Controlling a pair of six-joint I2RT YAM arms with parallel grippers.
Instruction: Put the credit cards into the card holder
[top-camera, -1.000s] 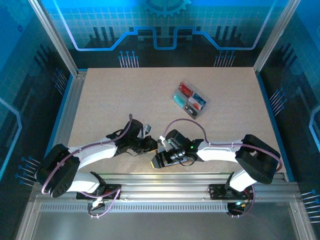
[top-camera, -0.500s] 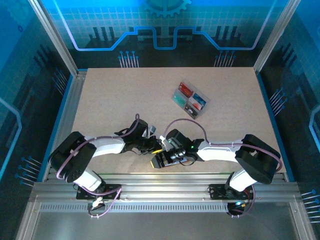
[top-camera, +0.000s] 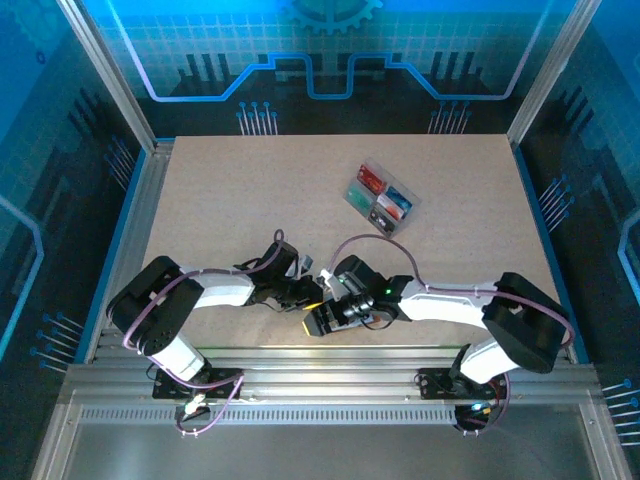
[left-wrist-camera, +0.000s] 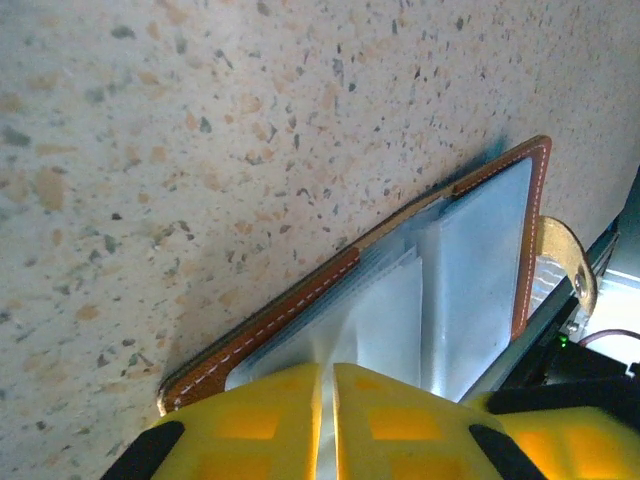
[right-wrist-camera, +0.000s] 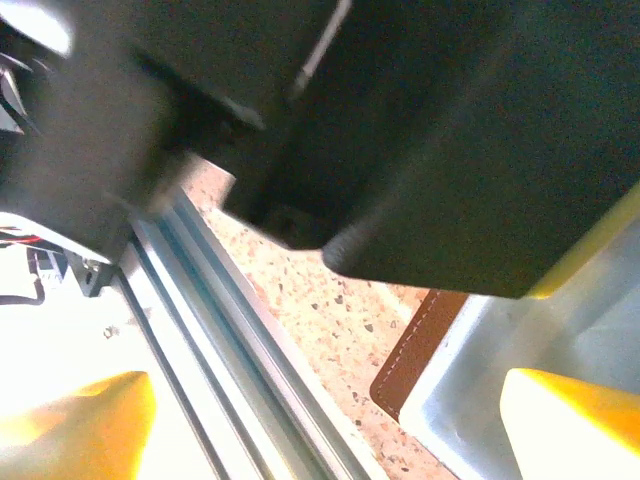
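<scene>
seemingly nothing is filed yet. on the speckled table, the clear compartment tray sits well beyond the card holder, which lies open, pale sleeves up. the left gripper is pinched narrow on one sleeve of the card holder; the right gripper hangs wide and empty just beside it. the red, teal and blue credit cards lie in the tray, all left to fetch.
</scene>
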